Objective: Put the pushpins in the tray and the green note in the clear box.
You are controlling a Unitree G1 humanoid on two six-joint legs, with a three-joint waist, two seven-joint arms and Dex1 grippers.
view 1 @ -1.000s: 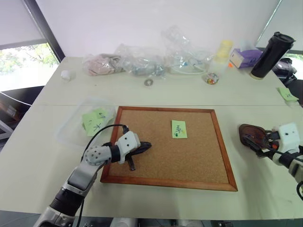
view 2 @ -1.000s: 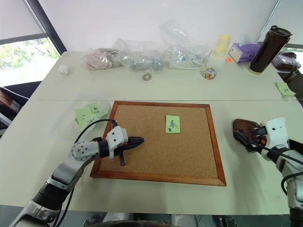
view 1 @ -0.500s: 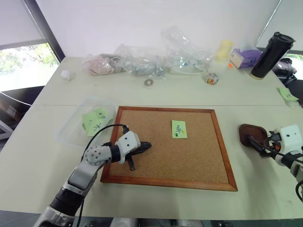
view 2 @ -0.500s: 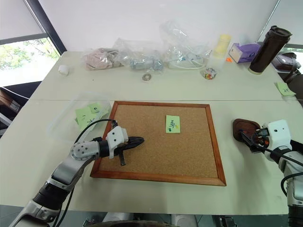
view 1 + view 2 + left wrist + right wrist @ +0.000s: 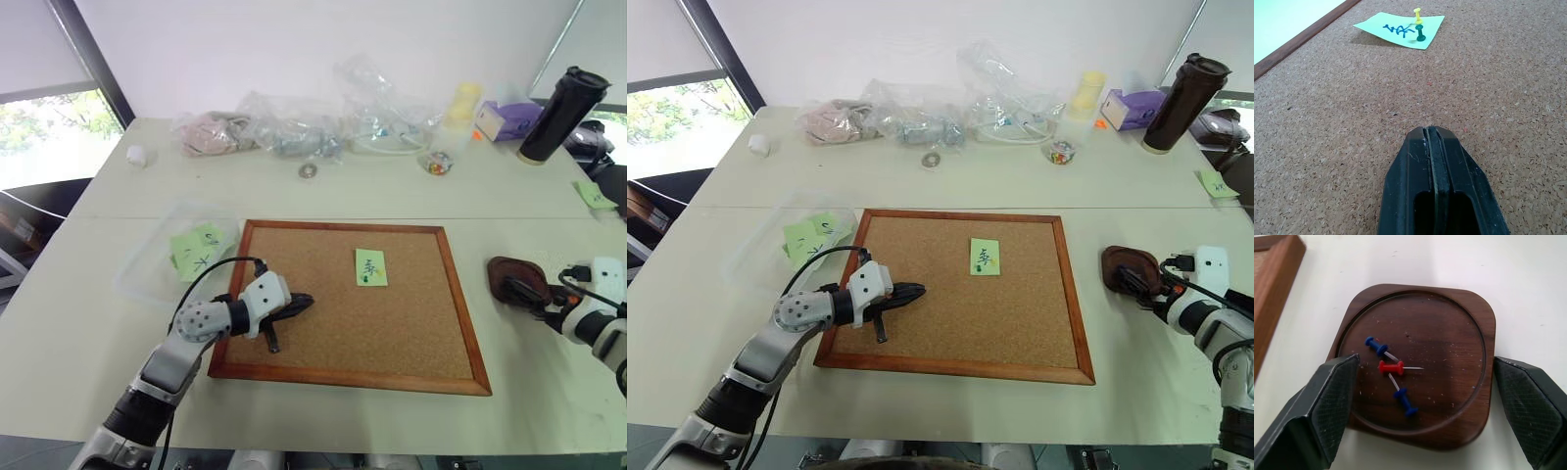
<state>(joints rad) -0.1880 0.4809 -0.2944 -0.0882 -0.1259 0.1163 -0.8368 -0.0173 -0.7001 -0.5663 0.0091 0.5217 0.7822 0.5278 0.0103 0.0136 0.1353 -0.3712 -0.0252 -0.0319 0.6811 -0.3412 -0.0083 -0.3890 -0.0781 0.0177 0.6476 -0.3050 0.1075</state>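
Currently, head view: green note (image 5: 370, 266) pinned on the corkboard (image 5: 392, 323), clear box (image 5: 162, 262) far left holding two notes. Left wrist view – left gripper (image 5: 1432, 142) clenched, empty; two pushpins (image 5: 1419, 25) hold the note, so tugging it risks a tear. Right wrist view – right gripper (image 5: 1427, 396) released, straddling the tray (image 5: 1449, 328); three pins (image 5: 1391, 367) inside.
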